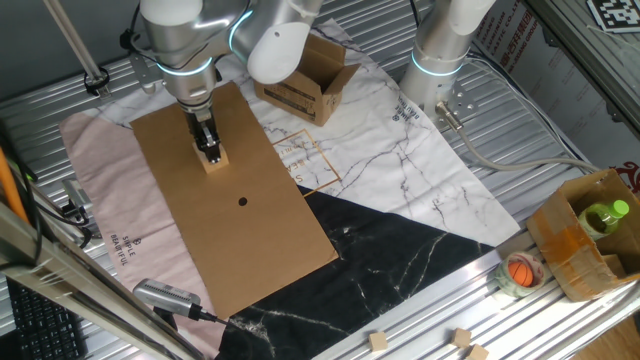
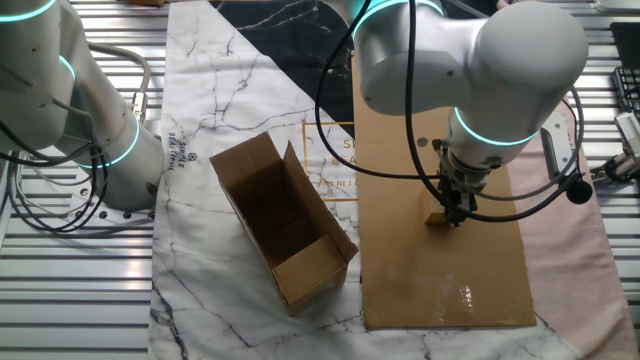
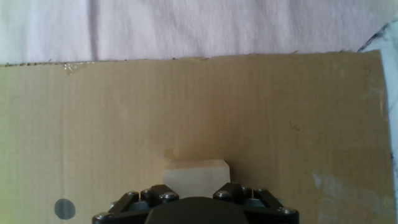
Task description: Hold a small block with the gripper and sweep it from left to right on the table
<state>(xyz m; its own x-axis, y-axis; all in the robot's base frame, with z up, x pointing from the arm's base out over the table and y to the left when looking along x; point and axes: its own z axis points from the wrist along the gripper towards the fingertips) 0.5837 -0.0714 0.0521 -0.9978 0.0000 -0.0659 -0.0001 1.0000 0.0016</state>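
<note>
Pink cloth (image 1: 100, 190) covers the left part of the ribbed-metal table (image 1: 560, 130) in one fixed view, and beside it lies the flat cardboard sheet (image 1: 240, 240), with a small dark dot (image 1: 243, 202) near its middle. On the upper part of that sheet my gripper (image 1: 210, 150) points straight down, its black fingers closed narrowly around the small block (image 1: 215, 160), which sits on the cardboard. Further right, an open cardboard box (image 1: 305, 80) rests on the marble-print cloth (image 1: 420, 170), with a black cloth (image 1: 400, 260) below it. At the far right a second box (image 1: 585, 240) holds a green bottle (image 1: 605, 215), and a roll of tape (image 1: 522, 272) lies just beside it.

From the other fixed view, the open box (image 2: 285, 235) lies left of the sheet (image 2: 440, 280), and my gripper (image 2: 457, 210) holds the block (image 2: 436, 218) against the cardboard.

My hand view shows the block (image 3: 196, 173) between my fingers (image 3: 134, 200), the pale cube upright on the sheet (image 3: 249, 112), with pink cloth (image 3: 186, 28) beyond the sheet's far edge.
</note>
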